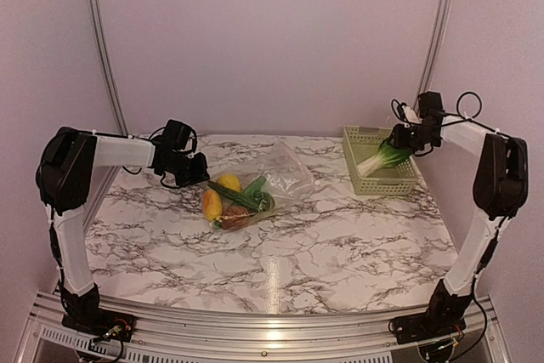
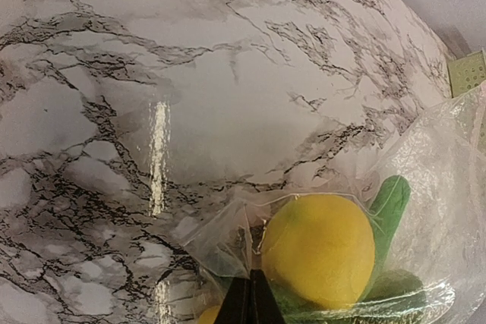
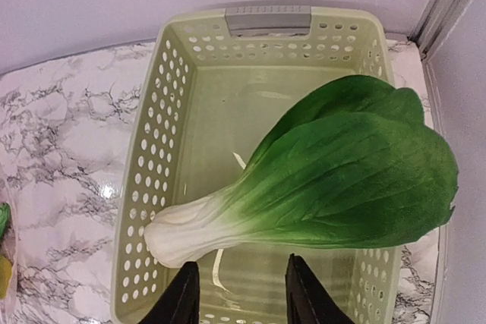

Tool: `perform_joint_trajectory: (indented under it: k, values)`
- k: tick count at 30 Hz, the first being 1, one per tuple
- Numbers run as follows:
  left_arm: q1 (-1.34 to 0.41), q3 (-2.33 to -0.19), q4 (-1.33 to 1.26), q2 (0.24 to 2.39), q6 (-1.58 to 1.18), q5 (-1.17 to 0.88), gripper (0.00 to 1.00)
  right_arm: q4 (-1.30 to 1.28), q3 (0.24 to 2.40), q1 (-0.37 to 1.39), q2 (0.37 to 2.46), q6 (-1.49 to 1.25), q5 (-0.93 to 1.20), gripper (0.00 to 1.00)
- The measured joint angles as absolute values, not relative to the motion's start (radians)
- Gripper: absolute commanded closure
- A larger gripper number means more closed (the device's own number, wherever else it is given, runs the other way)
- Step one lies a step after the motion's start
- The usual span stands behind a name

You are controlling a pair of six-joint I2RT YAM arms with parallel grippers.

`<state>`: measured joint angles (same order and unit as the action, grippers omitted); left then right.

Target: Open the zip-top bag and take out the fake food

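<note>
My left pincer [image 2: 247, 294] is clamped on the edge of the bag [image 1: 289, 172], at the middle of the worktop [image 1: 340, 244] toward its far edge. My right pincer [image 3: 241, 290], fingers apart, hangs above the leafy green [image 3: 319, 180] in the basket [image 3: 156, 111] at the far right corner. The other food [image 1: 231, 197] lies to its left.

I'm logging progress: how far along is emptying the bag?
Done: the bag looks open, and the leafy green is out, over the basket below the open right tool. In hand: the left tool is shut on the bag's edge. Left: the lemon, pod, orange piece and brown piece are inside the bag.
</note>
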<state>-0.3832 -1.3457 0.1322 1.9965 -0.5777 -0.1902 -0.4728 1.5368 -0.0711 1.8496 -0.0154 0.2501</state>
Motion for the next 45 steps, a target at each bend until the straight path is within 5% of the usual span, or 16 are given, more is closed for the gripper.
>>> perform_joint_trajectory:
  k: [8, 16, 23, 35, 45]
  values:
    - [-0.383, -1.348, 0.132, 1.997, -0.575, -0.191, 1.0, -0.493, 1.589, -0.066, 2.016, -0.017, 0.112, 0.75]
    - [-0.383, -1.356, 0.131, 1.998, -0.575, -0.194, 1.0, -0.414, 1.678, -0.054, 2.152, 0.068, 0.042, 0.42]
    - [-0.383, -1.361, 0.126, 2.011, -0.569, -0.211, 1.0, -0.26, 1.729, -0.041, 2.151, 0.128, 0.152, 0.34]
    - [-0.383, -1.362, 0.063, 2.014, -0.556, -0.272, 1.0, -0.209, 1.683, 0.16, 1.967, 0.023, 0.538, 0.62]
    - [-0.383, -1.362, 0.027, 2.015, -0.531, -0.298, 1.0, -0.239, 1.672, 0.31, 2.116, -0.075, 0.564, 0.81]
